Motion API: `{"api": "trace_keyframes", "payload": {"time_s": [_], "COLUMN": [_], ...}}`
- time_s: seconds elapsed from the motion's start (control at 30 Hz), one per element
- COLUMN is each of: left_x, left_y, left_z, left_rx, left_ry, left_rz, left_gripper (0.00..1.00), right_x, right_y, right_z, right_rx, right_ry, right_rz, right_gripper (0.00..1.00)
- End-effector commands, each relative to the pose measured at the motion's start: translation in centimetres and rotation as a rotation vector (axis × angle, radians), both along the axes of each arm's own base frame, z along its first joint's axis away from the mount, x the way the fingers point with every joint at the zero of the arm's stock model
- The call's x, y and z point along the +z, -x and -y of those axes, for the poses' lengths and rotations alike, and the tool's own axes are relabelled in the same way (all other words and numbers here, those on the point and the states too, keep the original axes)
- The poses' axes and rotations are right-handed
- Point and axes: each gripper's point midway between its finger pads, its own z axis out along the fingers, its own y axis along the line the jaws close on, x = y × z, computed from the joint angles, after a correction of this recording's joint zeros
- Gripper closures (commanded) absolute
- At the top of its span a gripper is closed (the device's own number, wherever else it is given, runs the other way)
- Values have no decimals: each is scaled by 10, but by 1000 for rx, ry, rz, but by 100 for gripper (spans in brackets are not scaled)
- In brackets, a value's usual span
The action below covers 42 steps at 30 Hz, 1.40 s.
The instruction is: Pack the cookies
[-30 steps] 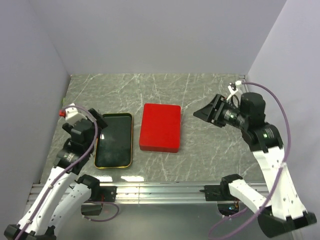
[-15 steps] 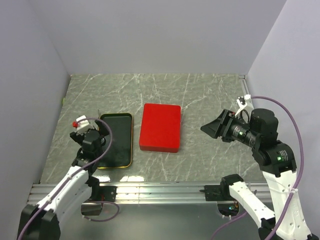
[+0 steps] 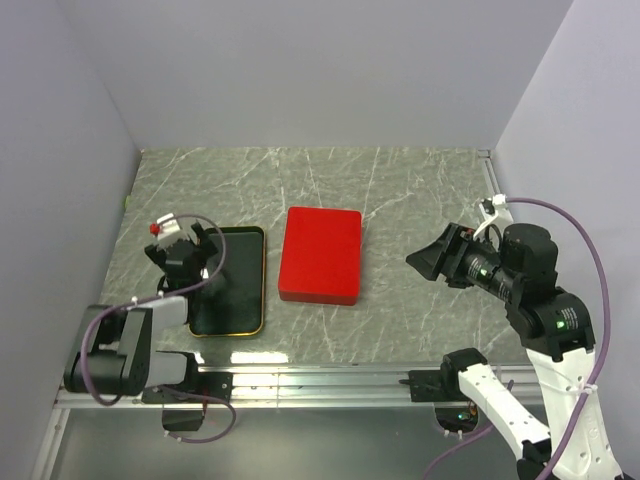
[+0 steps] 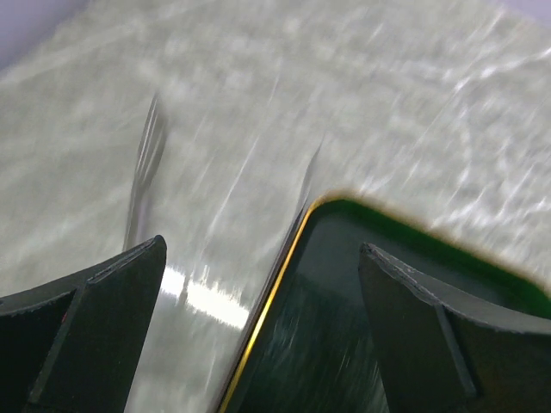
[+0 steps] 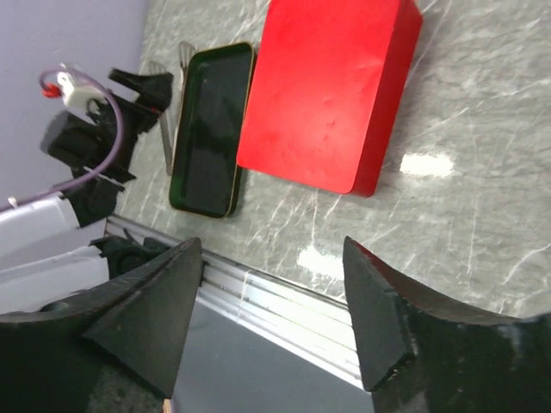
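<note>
— Red lid, flat and shut: the red box [image 3: 321, 254] lies in the middle of the marble table [image 3: 400, 190], and we cannot see into it. Where are the cookies?

— We find the cookies in none of our views. Whether they lie under that lid we cannot tell. The dark tray [image 3: 232, 285] with the gold rim, just left of the box and apart from it, shows us only a glossy dark floor.

— And our left gripper [image 3: 208, 248]?

— It sits low at the tray's far left corner. Its fingers are spread wide with nothing pinched between them. From the wrist we look down past both fingertips onto the rounded gold corner of the tray and the table beside it. That picture is smeared, so we cannot tell whether a fingertip touches the rim.

— What are the grey streaks [image 4: 146, 163] on the table left of the tray?

— They are thin and long, and too blurred for us to name.

— And our right gripper [image 3: 425, 250]?

— It hangs above the table to the right of the box, well apart from it, pointing left. Its fingers stand apart and hold nothing. Its wrist camera takes in the box, the tray and the left arm beyond, but crops the box along one edge. Both dark fingers cover the bottom corners of that view.
</note>
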Motion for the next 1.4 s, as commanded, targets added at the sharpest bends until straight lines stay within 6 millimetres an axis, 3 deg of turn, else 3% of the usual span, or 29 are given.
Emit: {"api": "trace_keyframes", "payload": {"time_s": [0.0, 0.13, 0.2, 0.23, 0.27, 0.37, 0.47, 0.7, 0.73, 0.77, 0.8, 0.83, 0.9, 0.93, 0.97, 1.03, 1.07, 1.13, 1.3, 1.37], "left_x": [53, 57, 48, 66, 53, 43, 44, 45, 44, 44, 45, 45, 43, 45, 44, 44, 44, 44, 44, 44], "left_y": [-40, -47, -42, -42, -34, -44, -42, -42, -42, -42, -42, -42, -42, -42, -42, -42, -42, -42, -42, -42], "left_z": [10, 14, 20, 21, 23, 26, 25, 25, 25, 25, 25, 25, 25, 26, 25, 25, 25, 25, 25, 25], "left_rx": [-113, -157, -210, -219, -241, -269, -266, -266, -265, -265, -265, -265, -265, -266, -265, -265, -265, -265, -267, -265], "left_ry": [-38, -78, -105, -117, -119, -118, -116, -118, -120, -120, -120, -120, -119, -120, -120, -120, -120, -120, -119, -120], "left_rz": [169, 178, 185, 290, 278, 221, 224, 231, 231, 231, 231, 234, 226, 232, 229, 231, 228, 229, 228, 229], "left_gripper": [0, 0, 1, 1, 1, 0, 1, 1, 1, 1, 1, 1, 0, 1, 1, 1, 1, 1, 1, 1], "right_x": [4, -13, -12, -15, -10, -9, -19, -41, -61, -49, -50, -76, -63, -88, -79, -107, -104, -136, -158, -159], "right_y": [-12, -30, -40, -44, -52, -65, -79, -119, -123, -137, -139, -139, -147, -146, -151, -152, -157, -159, -163, -167], "right_z": [9, 24, 26, 27, 30, 42, 50, 91, 95, 93, 94, 94, 95, 97, 100, 107, 110, 115, 156, 157], "right_rx": [-45, -126, -142, -143, -164, -206, -224, -453, -450, -457, -432, -406, -441, -439, -475, -502, -526, -524, -739, -748], "right_ry": [36, 112, 126, 133, 147, 223, 299, 460, 500, 486, 528, 558, 537, 547, 521, 522, 505, 528, 395, 385], "right_rz": [76, 84, 117, 123, 161, 238, 264, 202, 194, 295, 350, 345, 482, 469, 540, 513, 544, 507, 571, 575], "right_gripper": [24, 10, 5, 4, 4, 2, 2, 1, 1, 0, 0, 0, 0, 0, 0, 0, 0, 0, 0, 0]}}
